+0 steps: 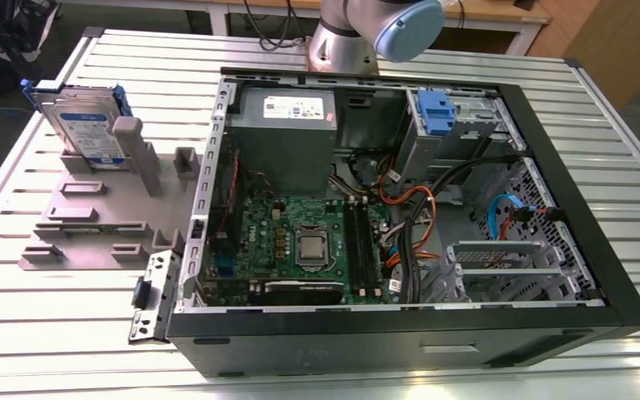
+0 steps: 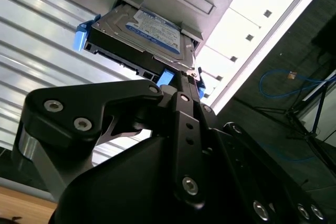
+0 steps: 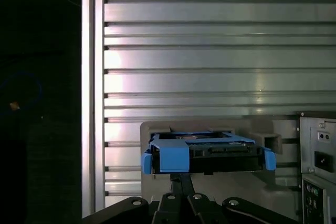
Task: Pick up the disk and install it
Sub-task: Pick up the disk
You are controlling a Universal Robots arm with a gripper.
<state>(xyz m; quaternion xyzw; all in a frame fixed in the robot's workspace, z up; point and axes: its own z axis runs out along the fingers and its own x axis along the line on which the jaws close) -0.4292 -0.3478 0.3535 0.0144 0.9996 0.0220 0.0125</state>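
The disk (image 1: pixel 81 125) is a silver hard drive with a white-and-blue label in a blue plastic frame. It stands on edge in a slot of the grey holder (image 1: pixel 87 221) at the exterior view's left, with nothing touching it. In the second wrist view the disk (image 2: pixel 142 32) lies just beyond my gripper (image 2: pixel 185 80). In the first wrist view the disk (image 3: pixel 205 153) sits past my gripper (image 3: pixel 180 178), blue frame facing me. The fingers are pressed together, shut on nothing. The arm's base (image 1: pixel 348 33) stands behind the case.
An open black computer case (image 1: pixel 587 192) lies on the slatted metal table (image 1: pixel 632 117), with the motherboard, cables and grey power supply (image 1: pixel 284 117) exposed. A blue carrier (image 1: pixel 437 112) sits in the drive bay at its back. The case's rear panel (image 3: pixel 317 150) is beside the holder.
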